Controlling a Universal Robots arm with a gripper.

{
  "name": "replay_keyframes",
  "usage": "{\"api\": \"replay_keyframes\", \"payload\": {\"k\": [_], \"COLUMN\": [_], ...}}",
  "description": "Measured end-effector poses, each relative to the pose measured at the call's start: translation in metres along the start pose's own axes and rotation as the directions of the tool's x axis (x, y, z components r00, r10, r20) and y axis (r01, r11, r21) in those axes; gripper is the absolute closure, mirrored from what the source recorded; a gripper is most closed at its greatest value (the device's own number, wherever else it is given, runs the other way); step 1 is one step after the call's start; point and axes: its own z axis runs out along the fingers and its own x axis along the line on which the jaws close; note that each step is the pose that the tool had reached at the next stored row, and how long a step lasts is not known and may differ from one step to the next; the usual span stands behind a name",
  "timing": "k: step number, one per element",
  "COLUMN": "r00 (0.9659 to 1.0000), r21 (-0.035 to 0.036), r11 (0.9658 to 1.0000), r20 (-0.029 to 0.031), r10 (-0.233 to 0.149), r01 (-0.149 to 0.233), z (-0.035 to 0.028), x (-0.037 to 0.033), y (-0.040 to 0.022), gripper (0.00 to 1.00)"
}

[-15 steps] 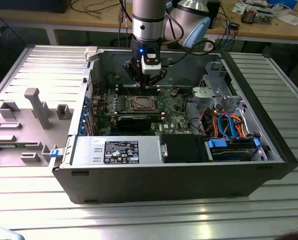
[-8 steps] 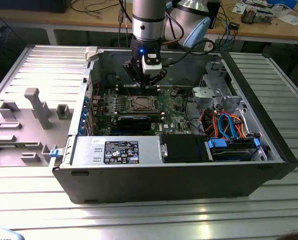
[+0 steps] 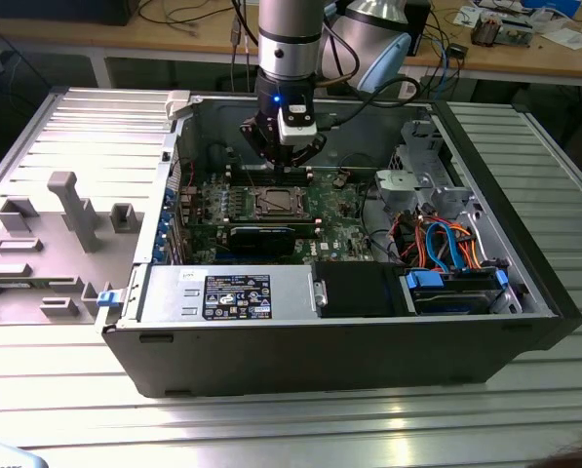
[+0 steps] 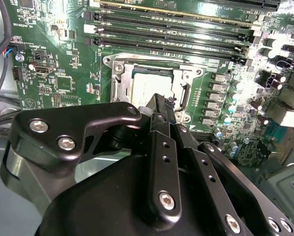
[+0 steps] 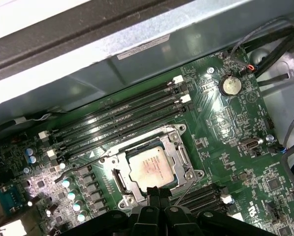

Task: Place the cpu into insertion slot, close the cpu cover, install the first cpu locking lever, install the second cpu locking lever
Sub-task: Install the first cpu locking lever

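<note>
The cpu [image 5: 151, 167] lies flat in the insertion slot [image 5: 118, 180] on the green motherboard [image 5: 220, 123], its silvery face up. The silver cpu cover [image 5: 180, 147] lies down around it as a frame. In the second wrist view the cpu [image 4: 154, 79] shows just past my gripper [image 4: 159, 100], whose black fingers are shut with nothing between them. A thin wire locking lever [image 4: 187, 93] runs along the socket's side by the fingertips. From the exterior view, my gripper [image 3: 282, 164] hangs just behind the socket [image 3: 274, 203], a little above the board.
Long black memory slots [image 5: 122, 115] run beside the socket. The open computer case [image 3: 339, 336] walls the board in. A drive cage with blue and orange cables [image 3: 446, 244] stands at the exterior view's right. A grey fixture plate [image 3: 47, 234] lies at its left.
</note>
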Motion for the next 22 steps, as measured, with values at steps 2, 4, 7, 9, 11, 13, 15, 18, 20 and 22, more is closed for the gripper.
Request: {"api": "replay_keyframes", "payload": {"k": [2, 4, 7, 9, 11, 13, 15, 18, 20, 22], "r00": [1.0, 1.0, 0.9999, 0.9999, 0.9998, 0.9997, 0.9996, 0.9995, 0.9994, 0.9993], "r21": [0.0, -0.0001, -0.0002, -0.0003, -0.0004, -0.0004, -0.0005, -0.0006, -0.0007, -0.0007], "r11": [1.0, 1.0, 0.9999, 0.9999, 0.9998, 0.9997, 0.9996, 0.9995, 0.9994, 0.9993], "r20": [0.0002, 0.0004, 0.0007, 0.0009, 0.0011, 0.0013, 0.0016, 0.0018, 0.0021, 0.0022], "r10": [-0.004, -0.007, -0.012, -0.016, -0.019, -0.022, -0.028, -0.032, -0.035, -0.039], "r01": [0.004, 0.007, 0.012, 0.016, 0.019, 0.022, 0.028, 0.032, 0.035, 0.039], "z": [0.0, 0.0, 0.0, 0.0, 0.0, 0.0, 0.0, 0.0, 0.0, 0.0], "x": [0.0, 0.0, 0.0, 0.0, 0.0, 0.0, 0.0, 0.0, 0.0, 0.0], "y": [0.0, 0.0, 0.0, 0.0, 0.0, 0.0, 0.0, 0.0, 0.0, 0.0], "gripper": [0.89, 0.89, 0.89, 0.89, 0.89, 0.89, 0.89, 0.89, 0.89, 0.89]}}
